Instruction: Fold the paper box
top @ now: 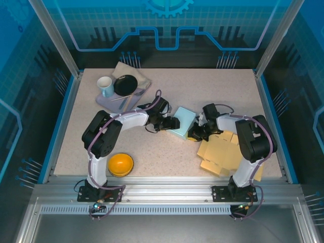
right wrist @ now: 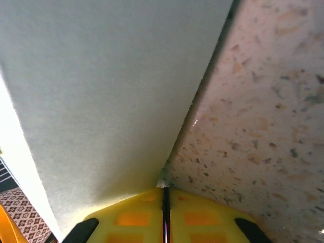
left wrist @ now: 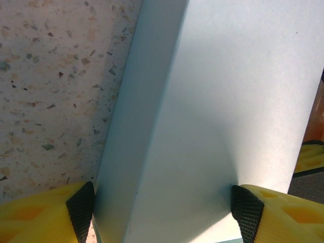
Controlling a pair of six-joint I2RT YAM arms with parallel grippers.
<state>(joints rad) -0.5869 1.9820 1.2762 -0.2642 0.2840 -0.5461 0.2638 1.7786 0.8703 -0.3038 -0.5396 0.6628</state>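
The paper box (top: 183, 121) is pale blue and stands in the middle of the table. My left gripper (top: 174, 123) reaches it from the left. In the left wrist view the box (left wrist: 202, 101) sits between my left gripper's (left wrist: 163, 212) wide-set jaws, and both black pads (left wrist: 81, 212) touch its sides. My right gripper (top: 194, 133) is at the box's near right corner. In the right wrist view my right gripper (right wrist: 164, 190) is shut, with a small corner of the box's pale panel (right wrist: 101, 91) in the seam at its tips.
A stack of flat tan cardboard blanks (top: 220, 152) lies by the right arm. An orange bowl (top: 120, 164) sits near the left arm's base. At the back left a tray (top: 104, 99) carries a mug (top: 105, 86) and a black dish (top: 125, 84).
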